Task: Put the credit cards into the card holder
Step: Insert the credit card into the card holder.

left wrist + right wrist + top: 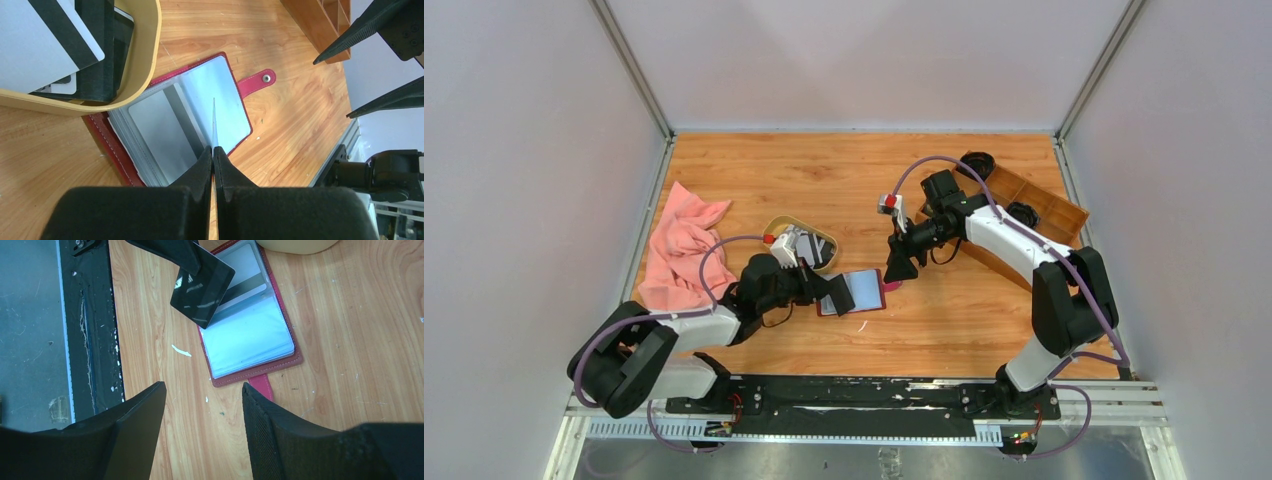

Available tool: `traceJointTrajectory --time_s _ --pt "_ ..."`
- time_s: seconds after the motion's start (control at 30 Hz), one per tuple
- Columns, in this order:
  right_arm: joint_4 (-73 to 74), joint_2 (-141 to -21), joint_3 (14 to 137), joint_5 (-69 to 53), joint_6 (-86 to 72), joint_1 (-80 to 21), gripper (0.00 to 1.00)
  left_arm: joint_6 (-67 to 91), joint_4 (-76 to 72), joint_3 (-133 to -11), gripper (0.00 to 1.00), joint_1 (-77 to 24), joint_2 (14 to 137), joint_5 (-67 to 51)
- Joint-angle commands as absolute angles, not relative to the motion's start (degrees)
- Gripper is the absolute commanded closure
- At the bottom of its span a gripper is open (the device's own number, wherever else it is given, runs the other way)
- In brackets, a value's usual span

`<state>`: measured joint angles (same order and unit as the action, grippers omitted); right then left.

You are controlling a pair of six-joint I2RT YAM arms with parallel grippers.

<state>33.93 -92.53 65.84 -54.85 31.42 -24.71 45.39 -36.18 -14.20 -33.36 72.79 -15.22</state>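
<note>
Jaws pressed tight together on a black card (202, 290): that is the left gripper (213, 150), pinching the card by one end. In its own wrist view the card is edge-on, a thin line running out from between the fingertips. Just beyond and below those tips lies the card holder (165, 125), opened flat on the table (300, 115). Its clear grey pockets face up and its snap tab (260, 81) sticks out on the side away from the left jaws. The card hangs tilted with its free end over the pockets, which looks like lining it up to slide into a pocket mouth. Whether its edge touches the plastic I cannot tell.

The right gripper (202, 390) hovers with its jaws apart and nothing between them. The snap tab lies just ahead of its tips. I judge it is waiting there to pin the holder so it does not skid when the card is pushed in.

Beside the left jaws, close against the holder's far edge, sits a tan dish (145, 50) with more cards (40, 45), a pale striped one on top. Another pale striped card seems to sit already in a pocket beneath the black one.
</note>
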Motion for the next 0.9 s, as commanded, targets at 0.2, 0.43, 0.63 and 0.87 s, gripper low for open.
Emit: traceJointTrajectory --time_s 0.2,0.43,0.63,0.87 --pt "35.3 -93.1 67.2 -54.8 32.6 -24.3 0.39 44.2 -35.6 -14.8 1.00 -32.5 73.8 -13.5" --pt "35.4 -93.0 67.2 -54.8 32.7 -24.2 0.39 44.4 -35.6 -15.9 1.00 -32.4 76.8 -12.2" --pt "35.4 -93.1 67.2 -54.7 32.8 -24.3 0.39 45.2 -37.2 -16.6 1.00 -32.4 80.2 -12.6" --pt "35.5 -93.1 67.2 -54.8 32.9 -24.3 0.39 47.1 -40.7 -16.3 1.00 -32.5 83.1 -12.9"
